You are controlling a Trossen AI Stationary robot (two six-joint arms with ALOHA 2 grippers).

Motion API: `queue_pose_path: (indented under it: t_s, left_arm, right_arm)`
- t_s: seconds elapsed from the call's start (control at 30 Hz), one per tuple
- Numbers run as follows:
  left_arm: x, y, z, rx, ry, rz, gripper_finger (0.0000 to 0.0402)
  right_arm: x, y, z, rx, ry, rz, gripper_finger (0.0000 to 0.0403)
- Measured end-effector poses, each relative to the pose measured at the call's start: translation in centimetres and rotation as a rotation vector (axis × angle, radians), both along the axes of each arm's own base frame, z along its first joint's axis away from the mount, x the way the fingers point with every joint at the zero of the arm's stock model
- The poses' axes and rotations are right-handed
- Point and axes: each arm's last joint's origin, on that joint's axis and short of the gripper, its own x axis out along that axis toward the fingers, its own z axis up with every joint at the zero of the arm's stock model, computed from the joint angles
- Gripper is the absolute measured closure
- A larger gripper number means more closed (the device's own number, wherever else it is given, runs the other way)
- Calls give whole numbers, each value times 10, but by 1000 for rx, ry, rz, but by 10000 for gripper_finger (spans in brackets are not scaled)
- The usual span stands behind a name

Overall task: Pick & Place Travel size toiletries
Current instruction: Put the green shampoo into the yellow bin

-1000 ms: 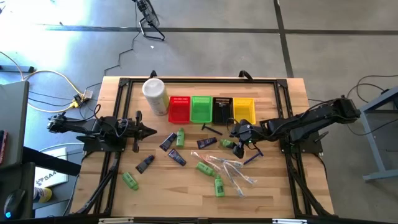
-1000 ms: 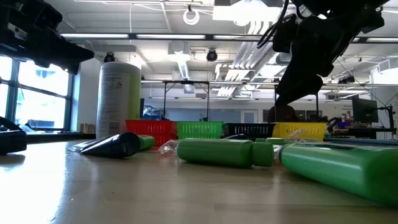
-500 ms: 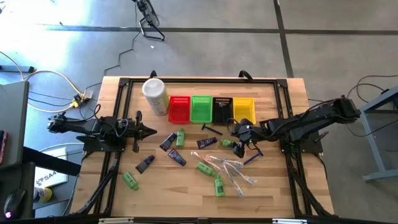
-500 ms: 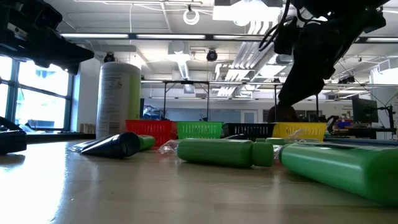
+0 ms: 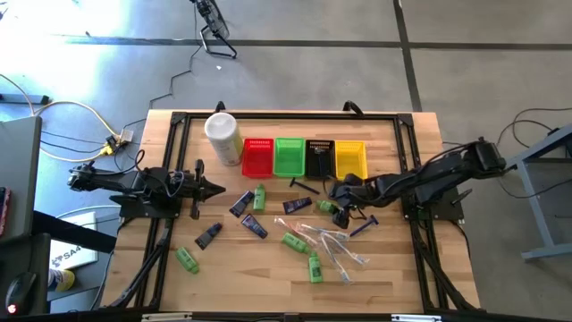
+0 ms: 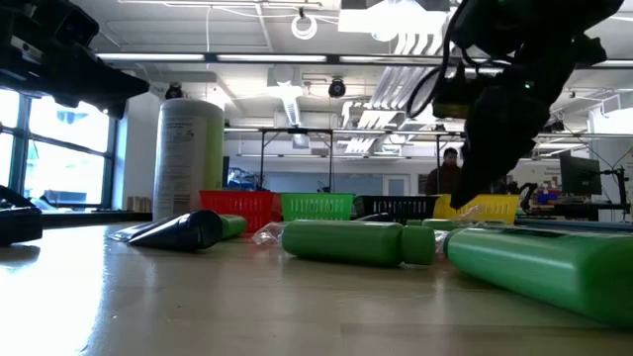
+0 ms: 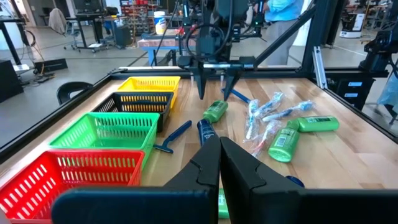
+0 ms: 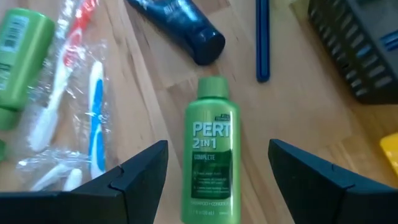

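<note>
Four small plastic baskets in a row at twelve o'clock on the wooden table [image 5: 393, 268] from above: red [image 5: 257, 156], green [image 5: 289, 156], black [image 5: 319, 157], yellow [image 5: 350, 159]. Tall white cylindrical canister [image 5: 222, 137] just beside the red one, at its nine o'clock. Travel toiletries scattered across the middle and six o'clock part of the table: green mini bottles, dark navy tubes, clear-wrapped toothbrushes [image 5: 335, 246]. Right gripper [image 5: 341, 205] low over a small green shampoo bottle [image 5: 325, 206] at the black basket's six o'clock, fingers spread wide. Left gripper [image 5: 217, 189] parked at nine o'clock of the table, closed, holding nothing.

Seen level from the table top: large green bottle [image 6: 554, 269] lying close at four o'clock, another green bottle [image 6: 356, 243] at centre, dark tube [image 6: 183, 230] at nine o'clock of it. Baskets lined up behind, canister standing upright. Right arm's dark bulk hanging down in front of the yellow basket. Person visible far back in the room.

Left wrist view: own fingers [image 7: 208, 165] pressed together, empty. Right gripper opposite, straddling the green shampoo bottle from above, apart from it.

Right wrist view: both fingers [image 8: 140, 171] wide apart, the green shampoo bottle lying flat between them, not touched. Dark navy tube [image 8: 180, 28] just beyond its cap, thin blue razor handle [image 8: 262, 40] beside that.
</note>
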Motion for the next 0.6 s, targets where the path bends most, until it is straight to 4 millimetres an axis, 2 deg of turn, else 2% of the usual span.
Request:
queue_pose_path:
  t_s: [0.6]
  left_arm:
    - [0,0,0,0,0,2,394]
  right_arm:
    - [7,1,-31,-3,108,-19,133]
